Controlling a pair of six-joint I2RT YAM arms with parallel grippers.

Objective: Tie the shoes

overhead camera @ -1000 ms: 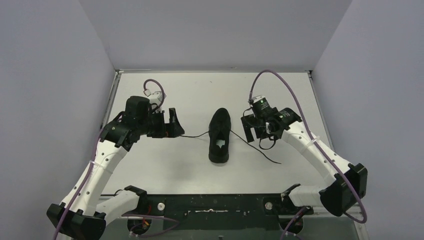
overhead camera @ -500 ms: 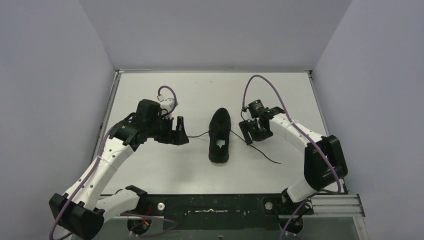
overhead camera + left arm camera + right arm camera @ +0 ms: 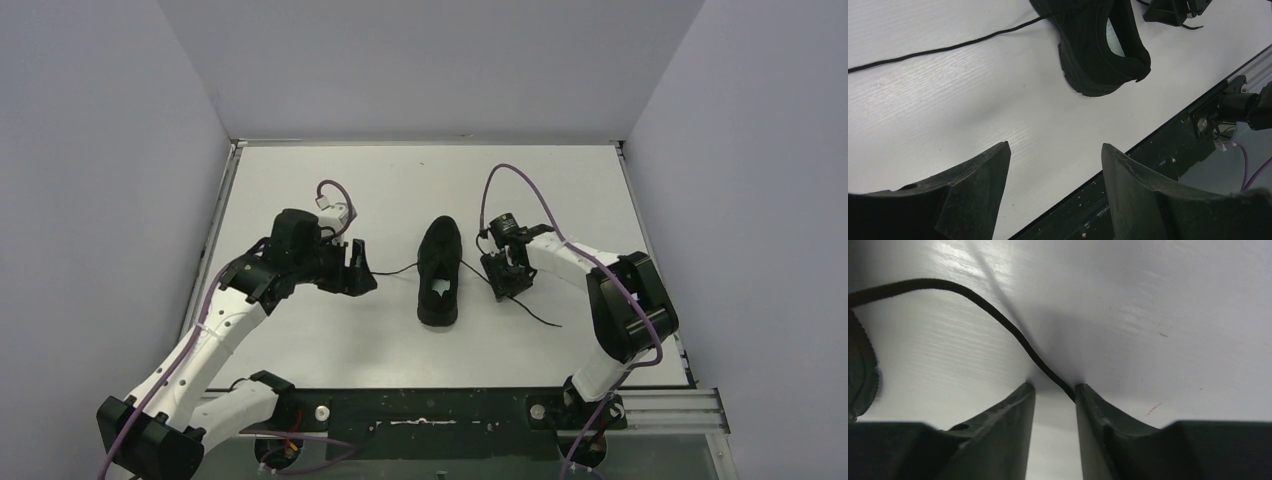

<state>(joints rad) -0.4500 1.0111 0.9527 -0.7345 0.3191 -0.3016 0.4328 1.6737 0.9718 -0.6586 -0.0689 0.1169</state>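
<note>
Your right hand (image 3: 1054, 389), unclenched astride the lace (image 3: 998, 319) on the counter (image 3: 1158, 310), could close off-centre and lose it.

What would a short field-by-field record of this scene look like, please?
shoe: black sneaker, mid-table, toe pointing away from the arms
laces: untied; left lace trails left, right lace trails right
left pincer: open, empty, left of shoe
right pincer: narrowly open, down at the table, right lace between its fingertips
</note>
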